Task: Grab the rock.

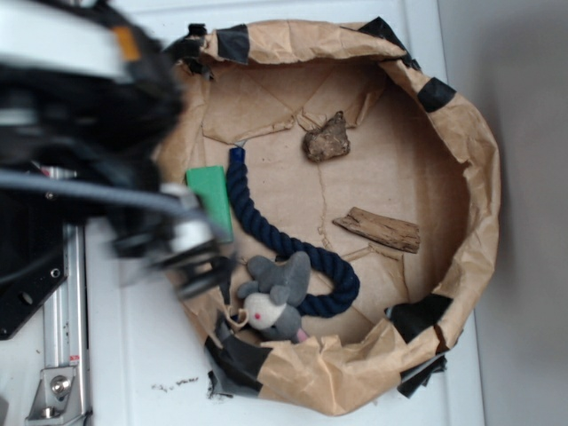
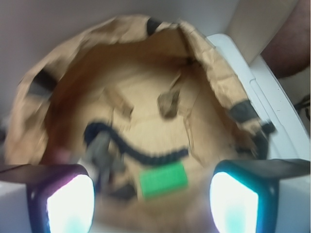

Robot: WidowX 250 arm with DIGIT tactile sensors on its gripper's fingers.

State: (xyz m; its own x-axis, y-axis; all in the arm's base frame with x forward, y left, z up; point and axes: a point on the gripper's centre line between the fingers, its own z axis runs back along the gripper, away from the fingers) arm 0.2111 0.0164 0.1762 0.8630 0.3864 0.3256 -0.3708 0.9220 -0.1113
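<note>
The rock [image 1: 327,139], a lumpy brown-grey chunk, lies on the paper floor at the back of the brown paper nest; in the wrist view the rock [image 2: 168,103] sits mid-frame, far ahead. My gripper [image 1: 197,264] is motion-blurred over the nest's left rim, beside the green block [image 1: 211,200] and well away from the rock. In the wrist view the gripper [image 2: 151,201] is open, its two lit fingers [image 2: 65,204] wide apart with nothing between them, and the green block [image 2: 163,179] lies just ahead.
A flat tan wood piece [image 1: 377,229] lies right of centre. A dark blue rope [image 1: 266,232] curves across the floor to a grey plush mouse [image 1: 273,297]. The crumpled paper wall [image 1: 475,177] with black tape patches rings everything.
</note>
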